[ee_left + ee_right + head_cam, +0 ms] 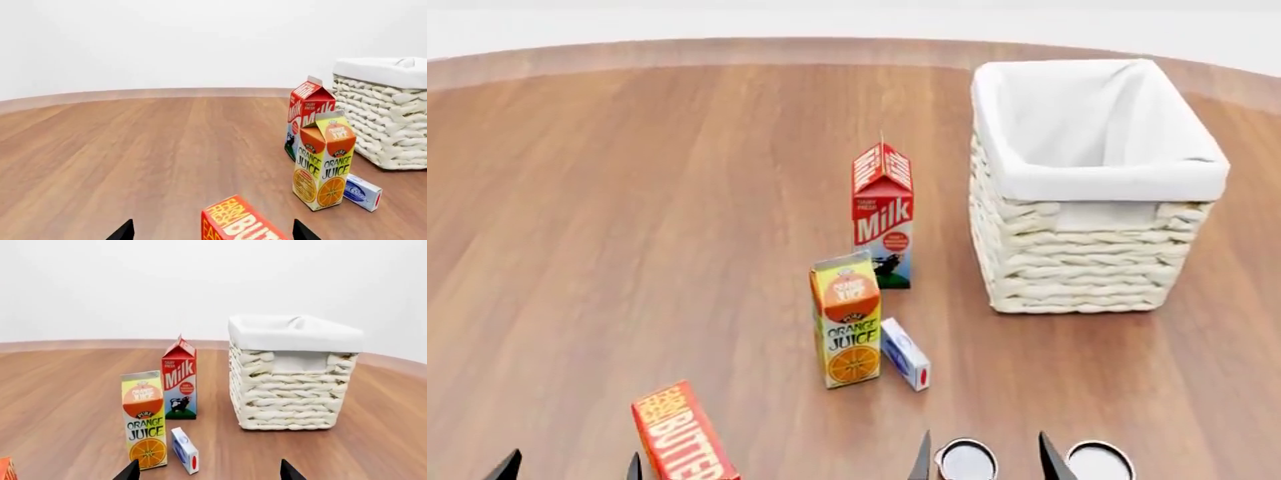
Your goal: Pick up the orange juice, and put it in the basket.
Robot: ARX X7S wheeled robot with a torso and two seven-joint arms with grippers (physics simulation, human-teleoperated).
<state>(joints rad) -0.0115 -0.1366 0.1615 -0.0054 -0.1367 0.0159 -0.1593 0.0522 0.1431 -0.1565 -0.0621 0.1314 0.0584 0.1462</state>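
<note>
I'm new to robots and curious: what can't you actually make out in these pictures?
- Butter box: cut off by the lower edge in head and left wrist views.
- Small blue-and-white box: lettering too small to read.
- Basket: its floor is out of sight behind its walls.
- Both claws: only fingertips show.

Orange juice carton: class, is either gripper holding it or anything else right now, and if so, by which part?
Nothing is held. The orange juice stands untouched on the table; the left gripper and right gripper both have open, empty jaws.
</note>
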